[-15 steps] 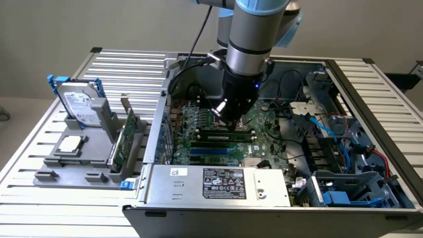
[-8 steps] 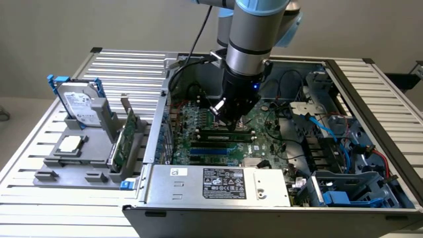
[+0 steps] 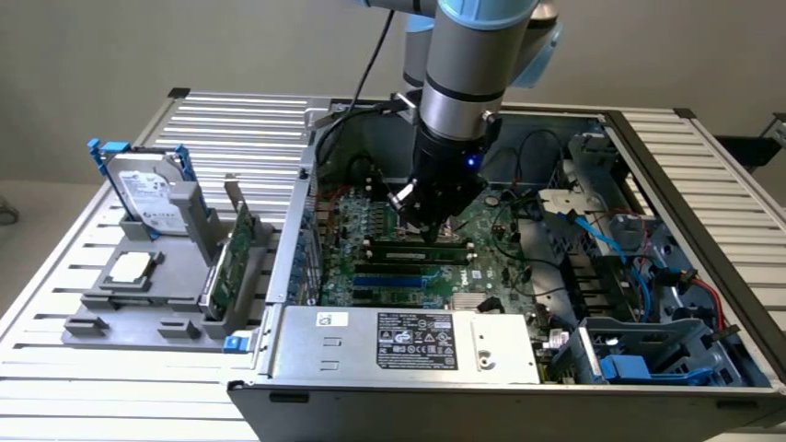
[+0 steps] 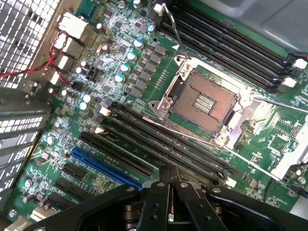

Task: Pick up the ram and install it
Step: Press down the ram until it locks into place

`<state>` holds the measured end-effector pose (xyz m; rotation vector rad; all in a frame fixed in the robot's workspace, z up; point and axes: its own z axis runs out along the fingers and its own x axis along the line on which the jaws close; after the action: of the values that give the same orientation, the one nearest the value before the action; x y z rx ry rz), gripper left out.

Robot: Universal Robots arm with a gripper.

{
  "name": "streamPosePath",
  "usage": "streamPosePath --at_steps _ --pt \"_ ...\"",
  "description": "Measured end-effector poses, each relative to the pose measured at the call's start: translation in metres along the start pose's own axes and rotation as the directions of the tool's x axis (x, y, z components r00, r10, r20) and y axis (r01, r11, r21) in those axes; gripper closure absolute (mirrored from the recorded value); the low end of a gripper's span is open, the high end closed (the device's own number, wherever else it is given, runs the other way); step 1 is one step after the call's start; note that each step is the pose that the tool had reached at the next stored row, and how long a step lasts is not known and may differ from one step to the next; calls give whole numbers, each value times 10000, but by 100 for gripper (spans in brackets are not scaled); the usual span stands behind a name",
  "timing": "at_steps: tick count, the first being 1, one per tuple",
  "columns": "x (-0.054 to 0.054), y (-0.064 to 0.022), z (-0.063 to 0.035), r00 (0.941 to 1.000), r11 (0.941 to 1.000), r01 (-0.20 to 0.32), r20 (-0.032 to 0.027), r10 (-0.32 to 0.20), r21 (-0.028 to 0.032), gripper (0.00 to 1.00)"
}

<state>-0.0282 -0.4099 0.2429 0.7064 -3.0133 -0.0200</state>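
Hand (image 3: 426,226), fingertips close together, is right at the ram (image 3: 419,245) by the motherboard slots; held or already slotted, I cannot tell.

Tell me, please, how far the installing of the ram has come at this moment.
Done, as far as it shows: the gripper is down inside the open grey metal computer case. Now: it hangs right above the long black memory slots of the green motherboard. Left: I cannot tell whether the thin green ram stick is held or already sits in a slot, so seating is not confirmed.

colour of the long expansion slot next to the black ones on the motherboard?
Blue: the long expansion slot, clearest in the wrist view.
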Motion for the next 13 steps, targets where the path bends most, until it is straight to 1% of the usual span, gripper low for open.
streamPosePath --at_steps 3,6,10,13 --pt "0 0 0 9990 9990 -446 10 446 -19 89" --pt "0 0 0 9959 9959 -899 19 900 -39 89" --pt "0 0 0 9888 9888 -1490 29 1490 -66 89" --pt "0 0 0 9813 9812 -1926 37 1926 -87 89"
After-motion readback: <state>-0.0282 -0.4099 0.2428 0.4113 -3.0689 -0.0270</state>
